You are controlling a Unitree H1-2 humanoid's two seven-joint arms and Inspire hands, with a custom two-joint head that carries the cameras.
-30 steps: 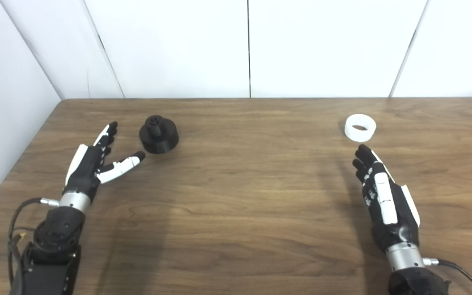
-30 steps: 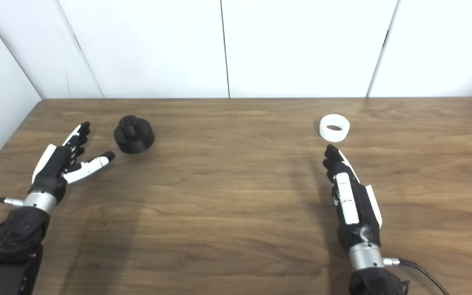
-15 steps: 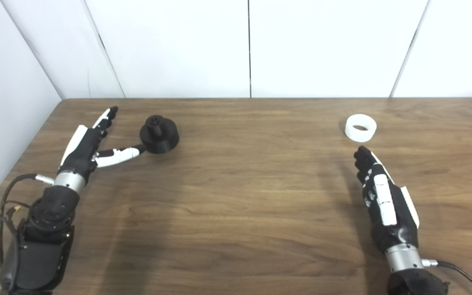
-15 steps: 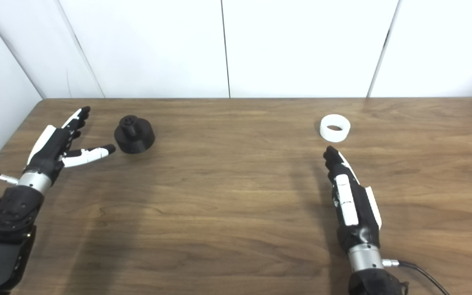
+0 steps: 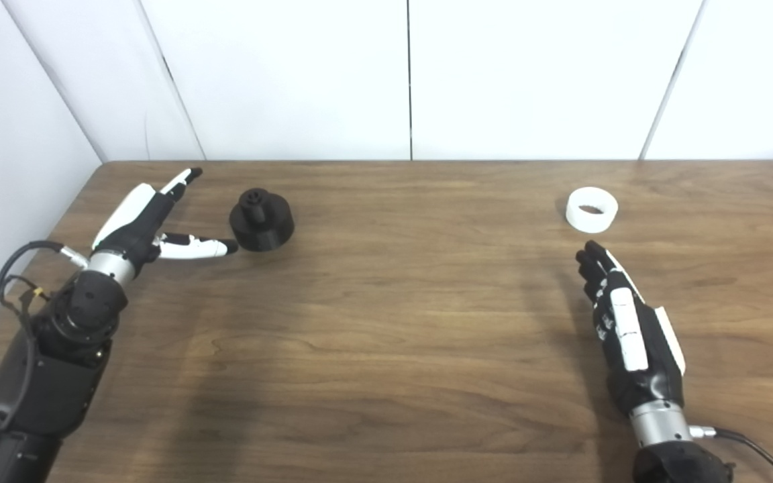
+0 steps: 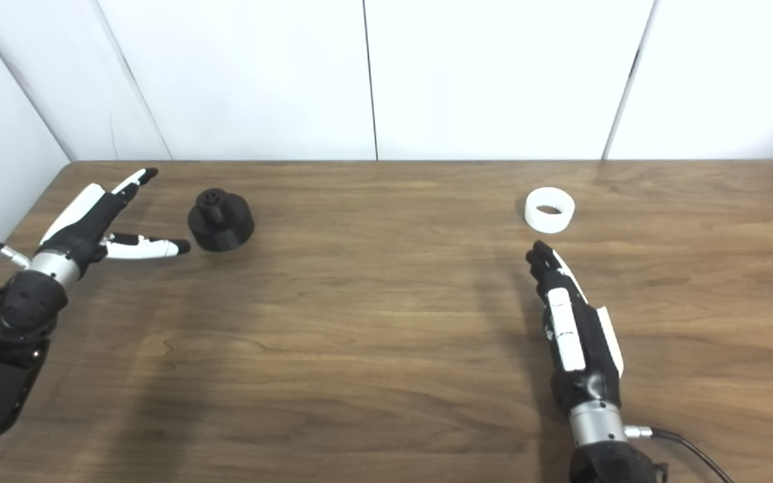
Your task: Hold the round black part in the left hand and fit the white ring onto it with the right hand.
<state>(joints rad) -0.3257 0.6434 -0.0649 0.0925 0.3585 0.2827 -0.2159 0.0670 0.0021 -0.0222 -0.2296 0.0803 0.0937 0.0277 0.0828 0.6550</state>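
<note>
round black part (image 5: 261, 220): sat upright on the wooden table (image 5: 386, 349), far left, stub on top; held by nothing.
white ring (image 5: 592, 210): lay flat on the table, far right, well apart from the black part; untouched.
risk, left side: thumb tip lay just beside the part's base, other fingers spread off to its left; likely to nudge the part away if closed off-centre, since it looked free to slide on smooth wood.
risk, grip height: likely to block the ring's seat if wrapped over the top stub instead of the wider base.
risk, right side: ring looked low and thin-walled; likely to skid or flip if pressed from one side only.
risk, mating: both pieces far apart, so a tilted hold of either would probably jam the fit.
left hand (image 5: 148, 225): wide apart, thumb stretched toward the part, other fingers pointed to the back wall; empty, contact with the part not clear.
right hand (image 5: 628, 322): fingers straight and close together, not curled; empty, fingertips near the ring but short of it.
</note>
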